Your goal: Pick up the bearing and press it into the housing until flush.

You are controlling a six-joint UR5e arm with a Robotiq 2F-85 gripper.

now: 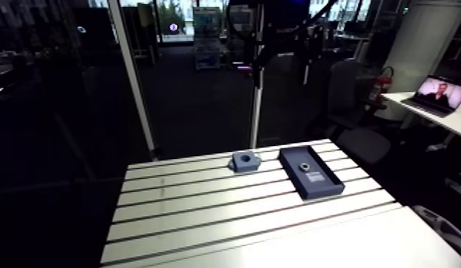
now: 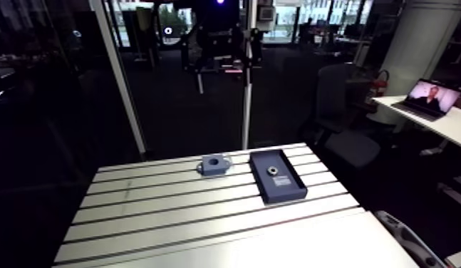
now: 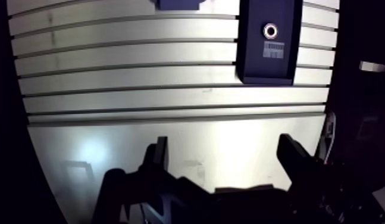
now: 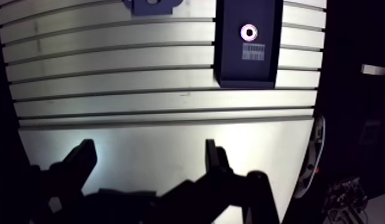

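The housing [image 1: 246, 161] is a small blue-grey block with a round bore, standing at the far side of the slotted table [image 1: 204, 214]. Right of it lies a dark rectangular tray [image 1: 325, 187]. The bearing [image 3: 270, 30], a small bright metal ring, rests inside the tray near its middle, beside a barcode label [image 3: 274, 50]. In the wrist view my gripper [image 3: 224, 146] hangs high over the smooth near part of the table, well short of the tray. It is open, and only bare table shows between its fingers. The housing [image 4: 153, 5] is cut off far ahead.
The table's right edge [image 3: 325, 89] runs close beside the tray, with dark floor beyond it. Several slots cross the table between the gripper and the tray. A smooth plate [image 1: 311, 242] covers the near part of the table.
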